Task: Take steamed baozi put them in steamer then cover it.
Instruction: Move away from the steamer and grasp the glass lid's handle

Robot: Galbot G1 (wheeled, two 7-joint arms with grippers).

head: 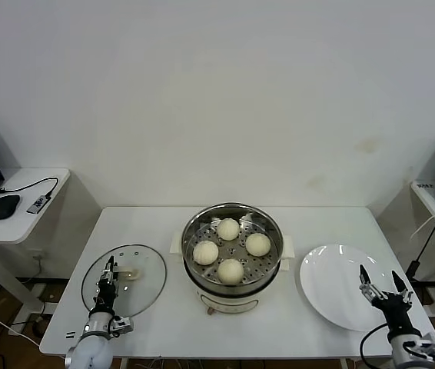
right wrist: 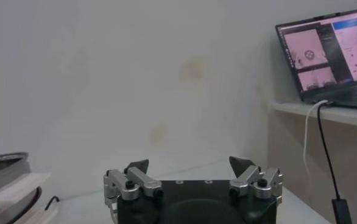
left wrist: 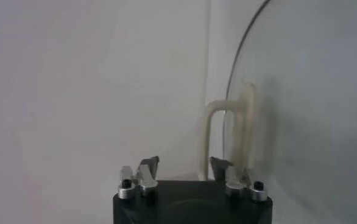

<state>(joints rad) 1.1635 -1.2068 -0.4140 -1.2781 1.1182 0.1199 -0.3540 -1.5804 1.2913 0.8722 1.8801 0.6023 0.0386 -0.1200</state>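
All four steamed baozi [head: 230,250] sit in the steamer [head: 233,257] at frame centre. The glass lid [head: 124,280] lies lower left on the table [head: 164,323], its cream handle [head: 129,272] just beside the left pincer [head: 110,270]; whether the pincer grasps it, I cannot tell. The right pincer [head: 379,283], released, hovers over the white plate [head: 333,280], lower right.

Four cream-white baozi [head: 230,270] sat in the shiny steel steamer [head: 271,240] with its dotted floor. At three o'clock lay a white plate [head: 325,284]; at nine, a clear lid [head: 147,286], cream-handled.
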